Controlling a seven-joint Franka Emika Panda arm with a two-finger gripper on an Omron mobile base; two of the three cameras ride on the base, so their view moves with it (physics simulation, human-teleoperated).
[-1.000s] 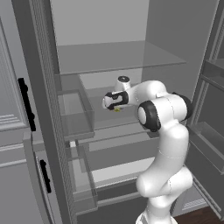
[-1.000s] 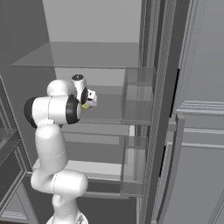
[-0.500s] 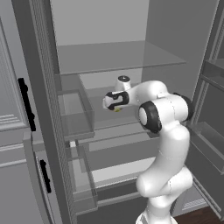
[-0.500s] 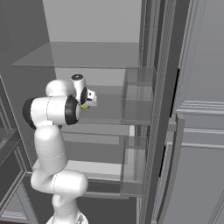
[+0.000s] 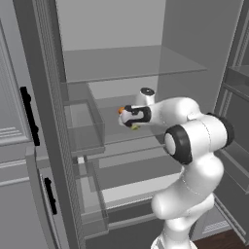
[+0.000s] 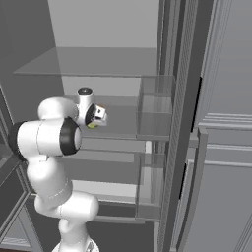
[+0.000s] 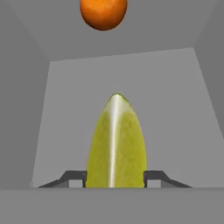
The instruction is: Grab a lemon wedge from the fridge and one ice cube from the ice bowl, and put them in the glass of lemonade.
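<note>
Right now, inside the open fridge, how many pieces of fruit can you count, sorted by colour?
Yellow-green: 1, the lemon wedge, which sits between the fingertips of the gripper.
Orange: 1, a round orange fruit further in, beyond the wedge.
Total: 2 pieces of fruit in the fridge.

arm (image 5: pixel 194 146): glossy white, rounded | joints: dark bands | base: white
</note>
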